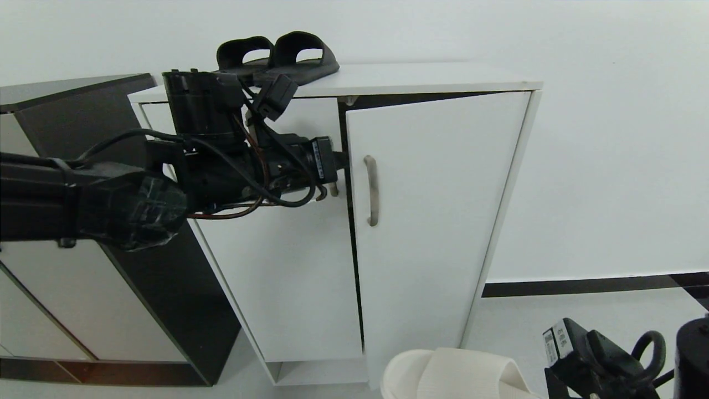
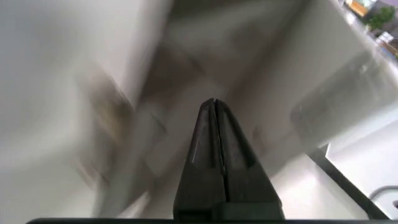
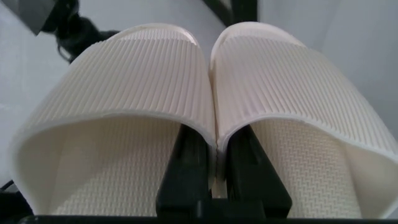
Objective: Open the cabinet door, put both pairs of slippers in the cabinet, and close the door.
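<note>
The left gripper (image 1: 339,162) is sitting at the seam between the cabinet (image 1: 443,77) doors - its wrist view is showing the fingers pressed together, empty. The right gripper (image 3: 214,177) is clamping the cream slippers (image 1: 454,377) low before the cabinet - one finger inside each. The black slippers (image 1: 277,55) are lying on top.

A bare indoor room: white cabinet (image 1: 437,221) against plain wall (image 1: 609,166), black skirting (image 1: 581,286).

- Plain white cabinet (image 1: 432,221) with a dull silver handle (image 1: 371,191).
- Solid black slippers (image 1: 277,55), eleven o'clock in the head view.
- Pale cream slippers (image 3: 137,81), five o'clock: finely ribbed straps, cross-hatched insoles.
- A black skirting stripe (image 1: 581,285), four o'clock.
</note>
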Motion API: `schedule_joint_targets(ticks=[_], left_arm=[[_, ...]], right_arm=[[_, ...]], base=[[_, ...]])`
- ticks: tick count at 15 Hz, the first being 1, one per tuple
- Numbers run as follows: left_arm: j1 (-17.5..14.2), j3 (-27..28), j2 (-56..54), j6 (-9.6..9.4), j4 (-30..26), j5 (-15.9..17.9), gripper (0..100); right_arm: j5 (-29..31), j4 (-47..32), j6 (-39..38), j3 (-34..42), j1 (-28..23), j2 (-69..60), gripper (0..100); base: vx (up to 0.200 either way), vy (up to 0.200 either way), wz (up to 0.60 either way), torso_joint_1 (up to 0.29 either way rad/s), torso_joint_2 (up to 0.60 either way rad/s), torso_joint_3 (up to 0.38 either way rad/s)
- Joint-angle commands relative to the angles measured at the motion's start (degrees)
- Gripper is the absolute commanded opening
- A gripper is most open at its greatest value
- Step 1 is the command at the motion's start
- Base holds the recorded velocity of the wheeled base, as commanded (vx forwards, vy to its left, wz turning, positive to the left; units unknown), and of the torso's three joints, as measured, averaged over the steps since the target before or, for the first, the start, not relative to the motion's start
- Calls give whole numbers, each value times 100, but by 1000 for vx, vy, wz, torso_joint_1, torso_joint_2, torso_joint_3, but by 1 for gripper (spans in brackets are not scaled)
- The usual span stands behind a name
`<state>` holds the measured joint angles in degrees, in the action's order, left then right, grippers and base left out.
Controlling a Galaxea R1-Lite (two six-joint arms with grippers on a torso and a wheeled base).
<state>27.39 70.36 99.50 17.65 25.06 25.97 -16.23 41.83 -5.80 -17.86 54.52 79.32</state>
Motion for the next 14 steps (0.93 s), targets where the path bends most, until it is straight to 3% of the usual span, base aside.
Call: schedule_joint_targets(ticks=[1, 3, 4, 6, 7, 8, 9, 10, 12, 13, 14], left_arm=[[715, -568, -757, -7, 95, -4, 0], [1313, -559, -836, -60, 86, -206, 0], [1409, -533, -783, -95, 86, -276, 0], [1295, -585, -721, -253, 86, -408, 0], [943, -726, -783, -271, 78, -865, 0], [732, -831, -915, -271, 69, -1454, 0], [583, -1113, -1214, -289, 51, -2324, 0], [583, -1420, -1556, -377, 51, -3018, 0], [548, -2528, -2831, -1053, -2, -4978, 0], [223, -3064, -3464, -1396, -28, -5752, 0], [-463, -3512, -4044, -1800, -133, -5972, 0]], right_arm=[[5, 10, -9, 28, 77, -31, 0], [5, 10, -9, 19, 77, -22, 0], [5, 10, -9, 19, 77, -22, 0], [49, 19, -53, -77, 59, 39, 0], [533, 10, -167, -385, -64, 303, 0], [1306, 19, -325, -693, -125, 628, 0], [2291, 10, -633, -1141, -143, 1041, 0], [2818, 10, -826, -1422, -205, 1287, 0], [3372, -122, -879, -1756, -609, 1648, 0], [3389, -219, -879, -1818, -679, 1656, 0], [3407, -271, -879, -1835, -688, 1648, 0]], base=[[-200, 0, 0, -2, 2, 2], [-200, 0, 0, -7, 2, 5], [-200, 0, 0, 2, 2, 2], [0, 0, 0, 0, 0, 0], [0, 0, 0, 0, 0, 0], [0, 0, 0, 0, 0, 0], [0, 0, 0, 0, 0, 0], [0, 0, 0, 0, 0, 0], [0, 0, 0, 0, 0, 0], [0, 0, 0, 0, 0, 0], [0, 0, 0, 0, 0, 0]])
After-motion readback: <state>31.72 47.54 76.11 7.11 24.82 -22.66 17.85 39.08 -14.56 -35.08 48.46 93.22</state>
